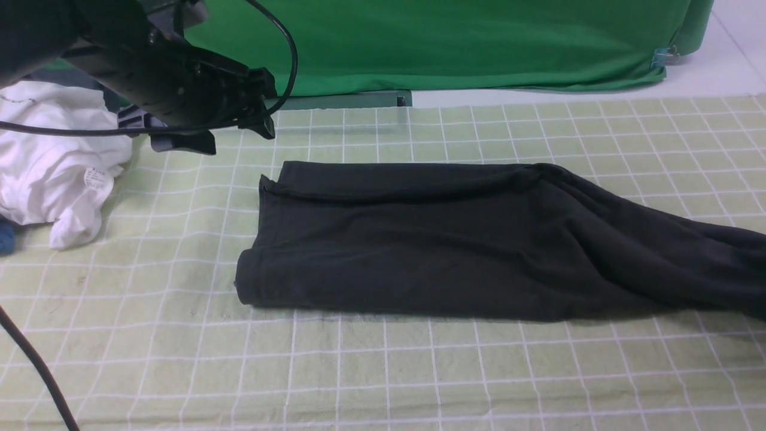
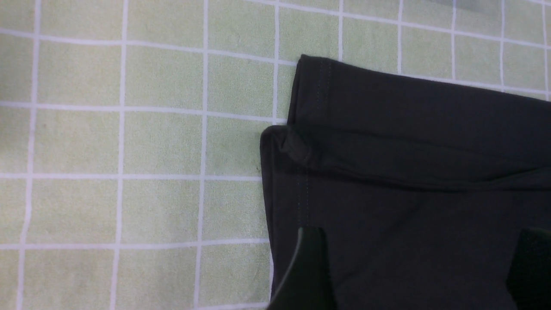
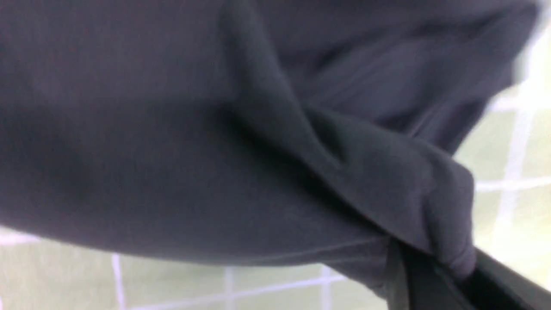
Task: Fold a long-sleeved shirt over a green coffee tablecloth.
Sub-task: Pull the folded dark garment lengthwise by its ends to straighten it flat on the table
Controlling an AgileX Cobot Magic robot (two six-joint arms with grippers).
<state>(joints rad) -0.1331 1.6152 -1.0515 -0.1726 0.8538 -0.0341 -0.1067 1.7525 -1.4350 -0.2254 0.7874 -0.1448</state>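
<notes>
The long-sleeved shirt (image 1: 455,239) is black and lies folded into a long band across the green coffee tablecloth (image 1: 383,371), its right end trailing out of the front view. My left gripper (image 1: 233,134) hangs above the cloth, up and left of the shirt's left end. In the left wrist view, the left gripper (image 2: 419,267) is open, its two dark fingers spread wide over the shirt (image 2: 409,172) near its hemmed corner, with nothing between them. My right gripper (image 3: 447,280) is outside the front view. It is shut on a bunched fold of the shirt (image 3: 258,142), which is lifted off the tablecloth (image 3: 508,150).
A crumpled white garment (image 1: 54,161) with a label tag lies at the left edge, a blue item (image 1: 6,236) beside it. A bright green backdrop (image 1: 479,42) hangs behind the table. A black cable (image 1: 36,371) crosses the near left corner.
</notes>
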